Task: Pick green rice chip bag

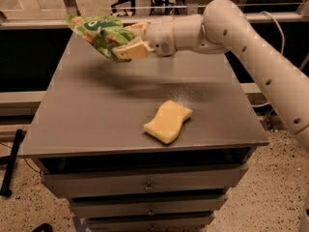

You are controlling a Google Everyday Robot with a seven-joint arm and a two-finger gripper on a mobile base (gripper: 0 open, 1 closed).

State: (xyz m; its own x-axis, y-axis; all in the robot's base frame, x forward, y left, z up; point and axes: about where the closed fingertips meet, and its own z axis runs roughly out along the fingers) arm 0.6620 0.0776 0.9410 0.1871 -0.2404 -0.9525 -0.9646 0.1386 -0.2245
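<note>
Fingers [133, 51] of the gripper [121, 42] are pinching the green rice chip bag [94, 32] from its right side, one cream-coloured finger lying over the foil and the other pressing in under it, so the bag is sitting clamped between them. The bag is hanging in the air over the far left part of the desk [91, 115], clear of the surface, its crumpled green foil spreading out leftward from the grip and showing white lettering and orange-red marks. A soft shadow [123, 83] is falling on the grey top below and a little to the right of it. The white arm [241, 37] is reaching in from the right edge of the view, bending at a rounded joint and running roughly level across the back of the desk to the gripper. A yellow sponge [168, 121] is lying flat near the front right of the desk, well apart from the bag. Drawers [145, 182] with small knobs are showing below the top, and a speckled floor [251, 207] is spreading underneath.
</note>
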